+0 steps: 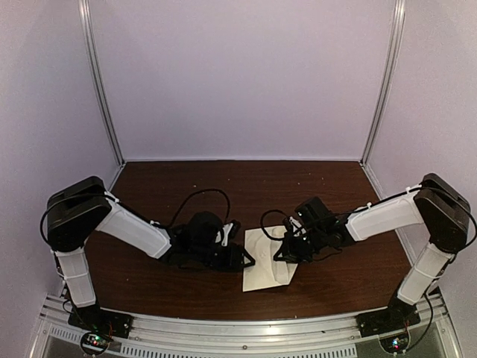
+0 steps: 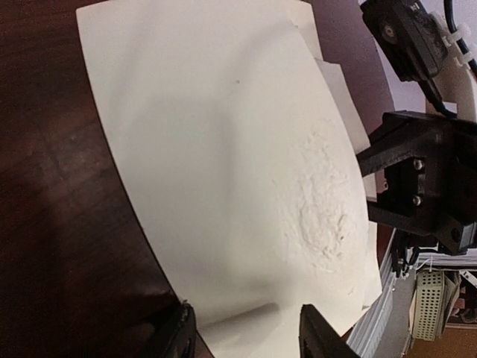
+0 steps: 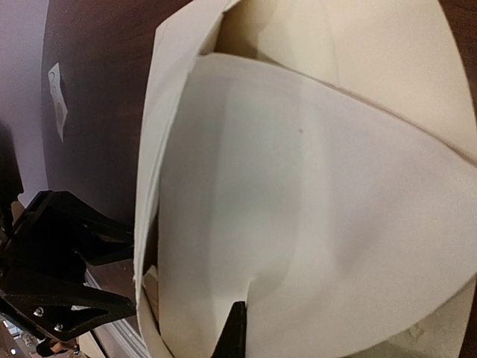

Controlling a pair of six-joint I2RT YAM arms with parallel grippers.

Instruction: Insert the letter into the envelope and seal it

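Envelope (image 1: 261, 270), lying on the bench (image 1: 186, 186) between the arms, looks light, thin, floppy and crease-prone, best pinched at an edge, where the left claw (image 2: 250, 335) stands spread astride its rim while the right claw (image 3: 235, 328), pressed together, pinches the paper.

A dark brown wooden tabletop (image 1: 223, 186) with a faint sheen is closed in by plain pale lilac walls (image 1: 238, 74) at the back and on both sides. Slim silver metal posts (image 1: 100, 82) stand upright at the two far corners, and a ribbed silver aluminium rail (image 1: 246, 328) runs along the near edge. The light is soft and even, with only dim shadows
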